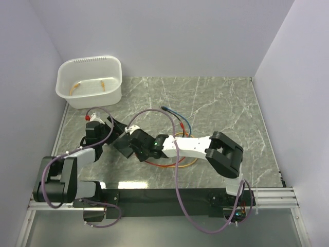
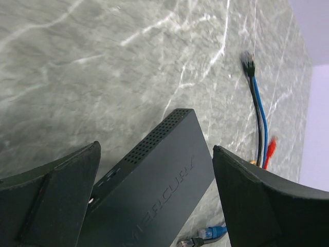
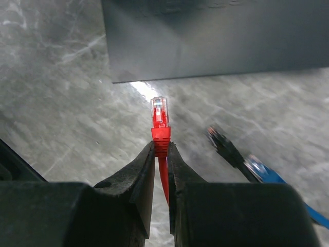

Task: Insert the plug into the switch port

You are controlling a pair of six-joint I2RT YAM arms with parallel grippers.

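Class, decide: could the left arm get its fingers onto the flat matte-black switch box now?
Probably yes: the left arm's fingers stand wide open on either side of the flat matte-black switch box, with nothing else between.

The right claw point(image 3: 161, 154) pinches a red plug point(image 3: 159, 116) near the switch point(image 3: 216, 41). A black plug point(image 3: 223, 146) and blue plug point(image 3: 262, 172) lie beside.

Robot lab test cell: plain white walls point(image 1: 180, 36) around a marble-patterned tabletop point(image 1: 221, 98).
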